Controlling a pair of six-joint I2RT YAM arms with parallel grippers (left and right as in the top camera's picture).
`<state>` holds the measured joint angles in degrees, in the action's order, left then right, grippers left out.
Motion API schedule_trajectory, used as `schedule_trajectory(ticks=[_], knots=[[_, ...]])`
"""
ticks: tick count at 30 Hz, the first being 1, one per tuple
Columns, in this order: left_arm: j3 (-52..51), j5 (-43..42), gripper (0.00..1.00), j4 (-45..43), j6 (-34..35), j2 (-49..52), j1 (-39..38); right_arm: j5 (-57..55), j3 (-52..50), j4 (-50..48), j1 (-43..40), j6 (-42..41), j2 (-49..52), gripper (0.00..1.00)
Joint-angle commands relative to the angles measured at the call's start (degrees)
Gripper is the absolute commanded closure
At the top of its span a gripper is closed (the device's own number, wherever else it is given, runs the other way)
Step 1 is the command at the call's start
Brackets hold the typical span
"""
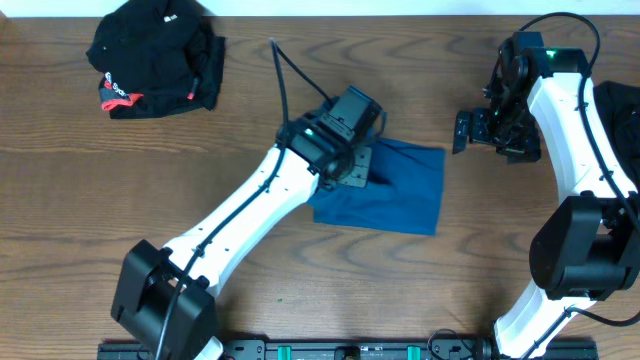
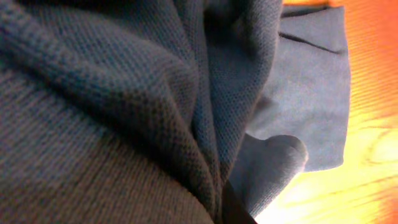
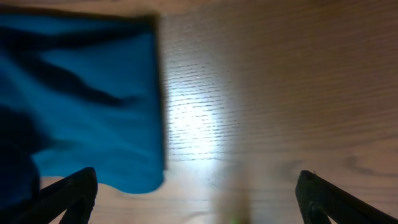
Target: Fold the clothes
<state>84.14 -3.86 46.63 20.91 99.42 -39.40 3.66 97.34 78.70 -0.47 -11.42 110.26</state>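
The teal-blue shirt (image 1: 400,190) lies folded into a small rectangle at the table's middle. My left gripper (image 1: 362,172) is raised above its left part, shut on a bunched fold of the cloth. In the left wrist view the knit shirt (image 2: 124,106) fills the frame, and its folds run into the dark fingertip (image 2: 235,210). My right gripper (image 1: 466,130) hangs open just right of the shirt, above bare wood. In the right wrist view its fingers (image 3: 69,194) stand wide apart, with the shirt's edge (image 3: 81,93) at the left.
A black garment with red-and-white trim (image 1: 155,55) lies crumpled at the back left. A dark fabric (image 1: 622,100) shows at the right edge behind the right arm. Bare wooden table (image 1: 100,190) lies between them.
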Motion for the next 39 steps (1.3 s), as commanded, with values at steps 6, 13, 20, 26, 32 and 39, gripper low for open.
schedule_trajectory(ticks=[6, 13, 20, 26, 32, 39], knots=[[1.3, 0.5, 0.62, -3.4, 0.9, -0.9, -4.4, 1.8, 0.9, -0.6, -0.1, 1.2, 0.6, 0.01], [1.3, 0.0, 0.72, -7.1, 0.9, 0.5, -10.6, 2.6, 1.4, -1.1, -2.7, 1.2, 0.6, 0.01], [1.3, -0.2, 0.64, -10.6, 2.5, 2.4, -15.5, 2.8, 1.9, -0.2, -5.7, 1.9, -1.4, 0.01], [1.5, 3.2, 0.34, -10.9, -2.2, 1.0, -15.9, 5.4, 1.9, 0.4, -5.4, 3.8, -4.0, 0.01], [3.3, 20.4, 0.07, -3.4, -0.9, -7.0, -9.7, 21.7, 1.6, 0.5, -5.2, 12.1, -4.3, 0.01], [3.3, 21.0, 0.03, 4.5, 1.3, -16.1, 6.3, 30.2, -1.5, -0.6, -0.1, 11.8, -4.3, 0.01]])
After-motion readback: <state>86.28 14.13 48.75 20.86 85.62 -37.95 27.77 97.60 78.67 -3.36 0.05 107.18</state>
